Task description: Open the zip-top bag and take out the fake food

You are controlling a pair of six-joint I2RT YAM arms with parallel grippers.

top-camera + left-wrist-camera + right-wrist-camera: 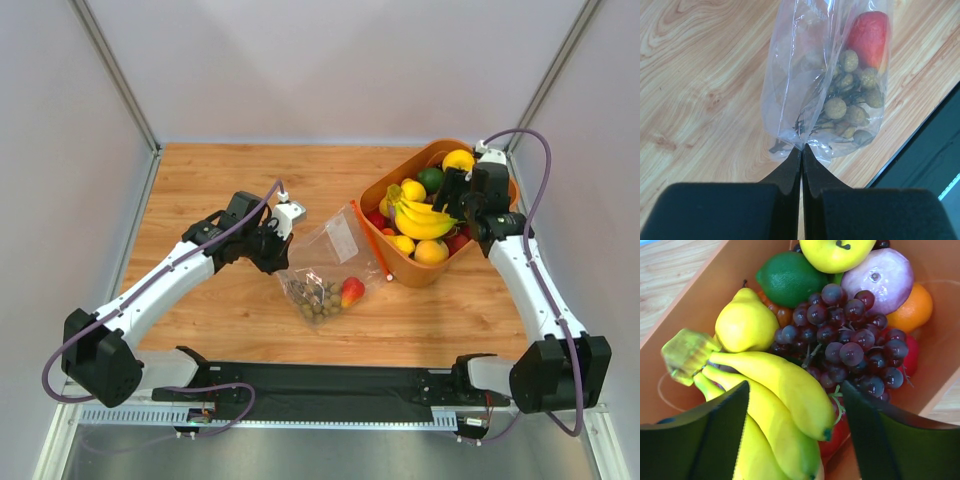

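The zip-top bag (330,255) lies on the wooden table, its red-orange zip strip (372,240) towards the orange bin. Inside it are a red-orange peach-like fruit (352,291) and a cluster of tan-brown balls (315,298). My left gripper (275,245) is shut on a fold of the bag (800,75) at the end away from the zip; the peach (869,37) and balls (850,107) lie just beyond my fingertips (801,150). The yellow banana bunch (425,220) lies on the fruit in the bin. My right gripper (796,405) is open, its fingers above the fruit by the right end of the bananas (785,390).
The orange bin (392,190) at the right holds a dark purple grape bunch (850,345), a yellow pear (742,322), a lime (790,277), a purple onion (880,272) and other fruit. A black mat (320,385) lies along the near edge. Grey walls stand on three sides.
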